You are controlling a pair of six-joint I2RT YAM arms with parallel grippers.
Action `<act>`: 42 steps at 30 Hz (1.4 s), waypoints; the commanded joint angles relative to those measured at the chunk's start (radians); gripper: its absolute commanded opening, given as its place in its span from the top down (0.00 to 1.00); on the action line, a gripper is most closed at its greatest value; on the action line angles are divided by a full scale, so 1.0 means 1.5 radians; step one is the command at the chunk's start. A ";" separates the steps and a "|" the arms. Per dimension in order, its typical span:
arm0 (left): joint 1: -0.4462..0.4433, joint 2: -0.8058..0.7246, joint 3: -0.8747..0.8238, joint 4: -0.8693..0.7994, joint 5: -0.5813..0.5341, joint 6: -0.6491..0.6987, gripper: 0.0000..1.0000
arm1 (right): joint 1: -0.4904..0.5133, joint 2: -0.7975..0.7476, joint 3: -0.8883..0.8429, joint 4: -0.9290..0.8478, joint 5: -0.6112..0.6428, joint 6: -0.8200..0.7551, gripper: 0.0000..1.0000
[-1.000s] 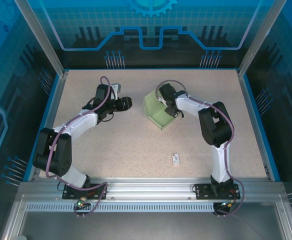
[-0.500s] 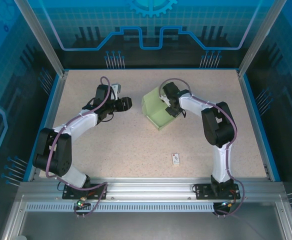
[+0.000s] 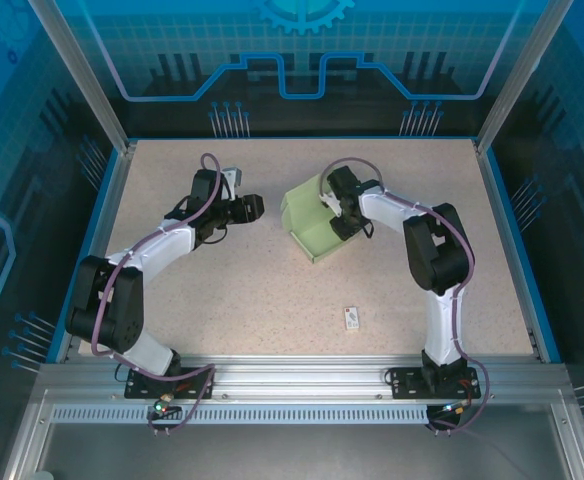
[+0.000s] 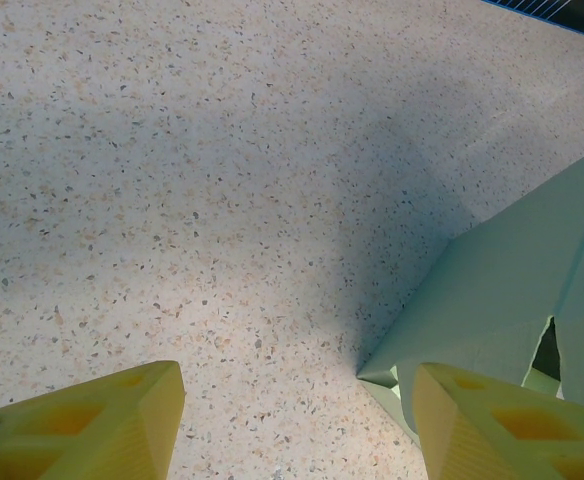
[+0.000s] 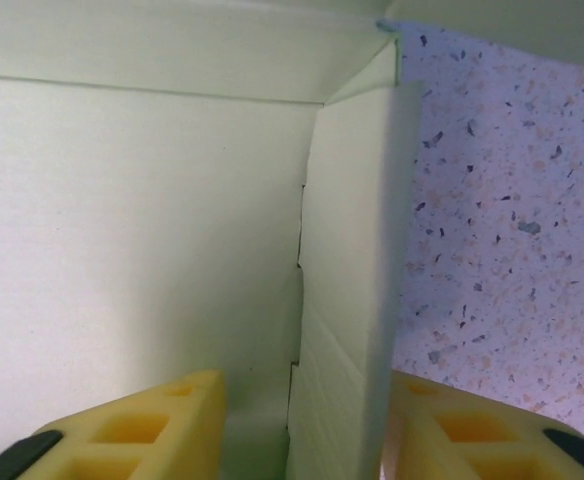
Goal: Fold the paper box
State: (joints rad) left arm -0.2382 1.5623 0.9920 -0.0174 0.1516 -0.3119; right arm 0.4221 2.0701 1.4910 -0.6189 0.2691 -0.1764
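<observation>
Where right fingers (image 5: 132, 430) stand apart, paper box (image 5: 122, 220) wall between

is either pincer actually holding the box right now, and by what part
Nothing is gripped. The right pincer stands open astride one side wall of the paper box; the left pincer is open beside it.

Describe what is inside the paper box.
Inside the paper box: bare pale card and one finger of the right claw, straddling a side wall. The floor beneath is hidden.
</observation>
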 commanded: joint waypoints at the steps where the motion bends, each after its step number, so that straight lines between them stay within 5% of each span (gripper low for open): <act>1: 0.004 -0.013 -0.007 0.002 0.012 0.004 0.37 | -0.012 -0.045 -0.007 0.005 -0.027 0.021 0.53; 9: 0.003 -0.028 -0.025 0.016 0.008 -0.014 0.37 | -0.033 -0.130 -0.060 0.032 -0.109 0.088 0.45; 14: 0.001 -0.062 -0.069 0.045 0.027 -0.052 0.36 | -0.026 -0.240 -0.144 0.027 -0.076 0.178 0.41; 19: -0.015 -0.119 -0.145 0.082 0.087 -0.098 0.36 | 0.058 -0.350 -0.234 -0.049 -0.006 0.274 0.39; 24: -0.069 -0.162 -0.216 0.103 0.116 -0.129 0.35 | 0.148 -0.421 -0.328 -0.096 -0.057 0.374 0.36; 33: -0.132 -0.219 -0.280 0.140 0.078 -0.124 0.35 | 0.270 -0.418 -0.395 -0.167 -0.094 0.501 0.33; 42: -0.133 -0.218 -0.274 0.138 0.071 -0.100 0.35 | 0.286 -0.368 -0.445 -0.101 -0.117 0.548 0.37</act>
State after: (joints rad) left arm -0.4332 1.2537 0.5789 0.1646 0.2665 -0.4908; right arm 0.8421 1.4868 0.8314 -0.8024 0.1143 0.5980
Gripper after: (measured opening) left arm 0.646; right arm 0.641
